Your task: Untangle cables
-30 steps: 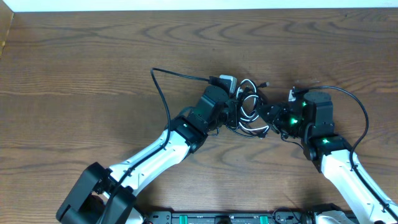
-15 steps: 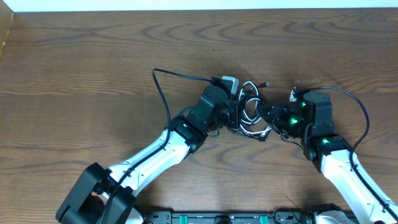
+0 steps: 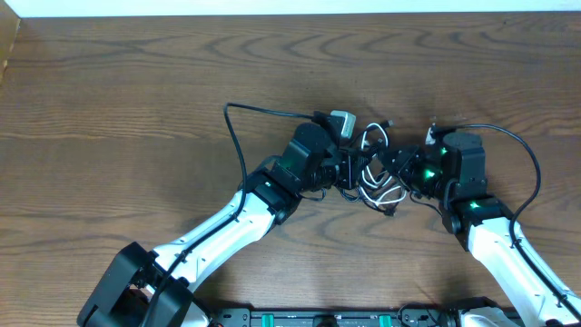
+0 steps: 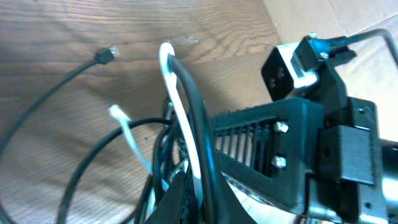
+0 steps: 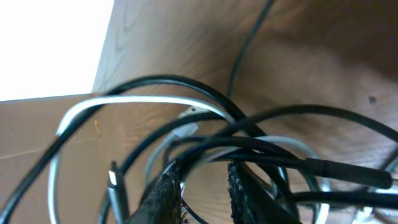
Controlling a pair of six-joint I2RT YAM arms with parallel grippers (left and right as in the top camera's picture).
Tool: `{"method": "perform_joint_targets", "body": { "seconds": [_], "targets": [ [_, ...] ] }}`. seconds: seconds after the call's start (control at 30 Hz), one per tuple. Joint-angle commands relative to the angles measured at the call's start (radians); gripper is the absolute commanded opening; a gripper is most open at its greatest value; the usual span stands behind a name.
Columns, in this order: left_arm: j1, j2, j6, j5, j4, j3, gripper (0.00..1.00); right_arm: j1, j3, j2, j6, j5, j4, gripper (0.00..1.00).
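The cables [image 3: 374, 173] lie in a looped bundle of black and white cords between my two grippers, at the table's middle. The long black cable [image 3: 238, 136] at the left is the left arm's own wire, and the arm's grey wrist camera sits at its top. My left gripper [image 3: 352, 169] is shut on the bundle's left side. In the left wrist view its jaws [image 4: 189, 186] pinch a white cord [image 4: 177, 93] and a black one. My right gripper [image 3: 392, 166] is at the bundle's right side. In the right wrist view its fingers [image 5: 202, 177] stand apart, with bare wood between them and cables [image 5: 186, 84] crossing over their tips.
The right arm's own thick black wire [image 3: 525, 159] arcs beside its wrist. A loose black cord end with a small plug [image 4: 106, 55] rests on the wood beyond the bundle. A cardboard edge [image 3: 9, 45] is at the far left. A white strip borders the table's far edge.
The bundle has been drawn out: the left arm's grey wrist camera shifted right, the white loops spread lower. The right gripper's jaws have parted slightly. The left gripper stays shut.
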Motion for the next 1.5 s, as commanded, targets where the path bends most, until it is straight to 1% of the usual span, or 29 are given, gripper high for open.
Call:
{"method": "perform_joint_targets", "body": {
  "seconds": [0.0, 0.13, 0.23, 0.47, 0.53, 0.6, 0.67, 0.77, 0.87, 0.97, 1.13, 1.2, 1.27, 1.3, 1.37, 1.4, 1.47],
  "targets": [
    [0.004, -0.023, -0.016, 0.082, 0.048, -0.002, 0.07, 0.010, 0.009, 0.008, -0.002, 0.043, 0.008, 0.25],
    [0.004, -0.023, -0.036, 0.113, 0.103, -0.002, 0.07, 0.010, 0.009, 0.008, -0.002, 0.054, 0.010, 0.25],
    [0.004, -0.023, -0.042, 0.121, 0.106, -0.002, 0.08, 0.010, 0.009, 0.008, -0.001, 0.066, 0.012, 0.25],
    [0.004, -0.023, -0.043, 0.219, 0.112, -0.002, 0.08, 0.009, 0.009, 0.008, 0.002, 0.129, 0.057, 0.26],
    [0.005, -0.023, -0.047, 0.259, 0.135, -0.002, 0.08, 0.009, 0.009, 0.009, -0.020, 0.169, 0.047, 0.23],
    [0.005, -0.023, -0.067, 0.298, 0.179, -0.002, 0.07, 0.009, 0.009, 0.015, -0.065, 0.222, 0.014, 0.21],
    [0.006, -0.023, -0.105, 0.369, 0.269, -0.002, 0.08, 0.009, 0.009, 0.041, -0.077, 0.272, -0.043, 0.22],
    [0.006, -0.023, -0.143, 0.443, 0.394, -0.002, 0.07, 0.009, 0.009, 0.087, -0.077, 0.229, -0.056, 0.24],
    [0.008, -0.023, -0.163, 0.460, 0.444, -0.002, 0.07, 0.009, 0.009, 0.124, -0.087, 0.163, -0.040, 0.27],
    [0.023, -0.023, -0.235, 0.487, 0.499, -0.002, 0.07, 0.008, 0.009, 0.147, -0.123, 0.167, -0.026, 0.29],
    [0.077, -0.023, -0.309, 0.574, 0.669, -0.002, 0.07, -0.028, 0.009, 0.152, -0.183, 0.169, -0.026, 0.30],
    [0.106, -0.023, -0.319, 0.582, 0.674, -0.002, 0.08, -0.058, 0.009, 0.150, -0.219, 0.128, -0.020, 0.33],
    [0.130, -0.023, -0.319, 0.599, 0.673, -0.002, 0.07, -0.103, 0.009, 0.144, -0.325, 0.034, 0.000, 0.37],
    [0.141, -0.023, -0.319, 0.606, 0.671, -0.002, 0.08, -0.135, 0.009, 0.137, -0.397, -0.032, 0.008, 0.41],
    [0.162, -0.023, -0.319, 0.624, 0.671, -0.002, 0.08, -0.204, 0.009, 0.117, -0.512, -0.158, 0.011, 0.55],
    [0.171, -0.023, -0.320, 0.634, 0.671, -0.002, 0.08, -0.246, 0.009, 0.103, -0.562, -0.233, 0.011, 0.60],
    [0.184, -0.023, -0.319, 0.656, 0.671, -0.002, 0.07, -0.322, 0.009, 0.071, -0.624, -0.370, 0.012, 0.66]
  ]
}}
